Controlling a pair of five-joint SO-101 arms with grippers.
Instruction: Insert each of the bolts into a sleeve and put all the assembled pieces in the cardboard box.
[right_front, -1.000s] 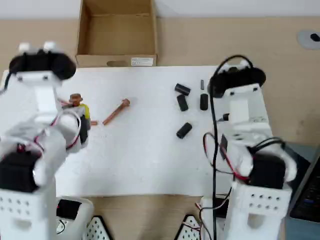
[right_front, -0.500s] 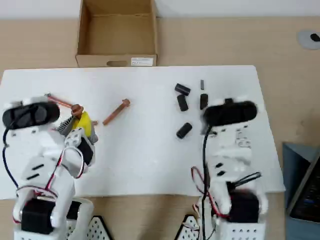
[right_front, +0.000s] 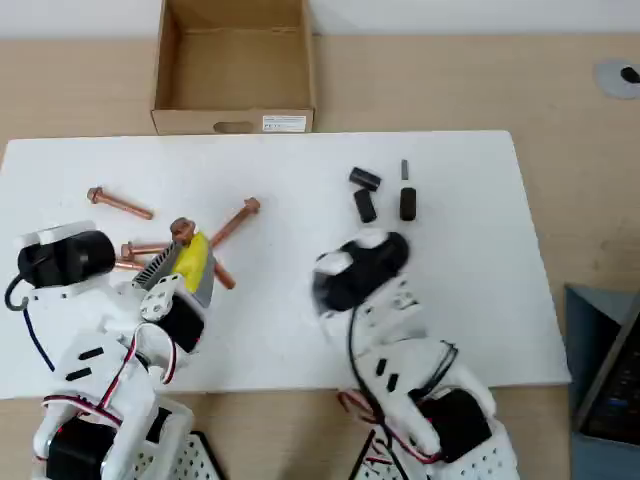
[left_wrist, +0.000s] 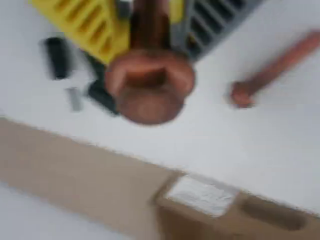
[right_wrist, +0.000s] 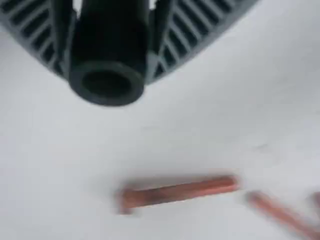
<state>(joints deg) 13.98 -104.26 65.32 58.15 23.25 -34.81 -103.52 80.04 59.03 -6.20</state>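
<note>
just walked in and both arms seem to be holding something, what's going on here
The left arm has its jaws shut on a copper bolt. The right arm has its jaws shut on a black sleeve. Both are over the white board. More bolts and sleeves lie loose on the board. The cardboard box is empty, so no assembled piece is in it yet.

Table: tan wooden top (right_front: 90, 90), bare at 12, 3 and 6 o'clock.
Cover: white sheet (right_front: 290, 310) across the table's middle, from 9 to 3 o'clock.
Far edge: pale strip (right_front: 450, 12) at 12 o'clock, beyond the wood.
Fitting: grey round disc (right_front: 618, 76) at 2 o'clock.
Device: dark laptop (right_front: 605, 372) at 4 o'clock, near the sheet's corner.
</note>
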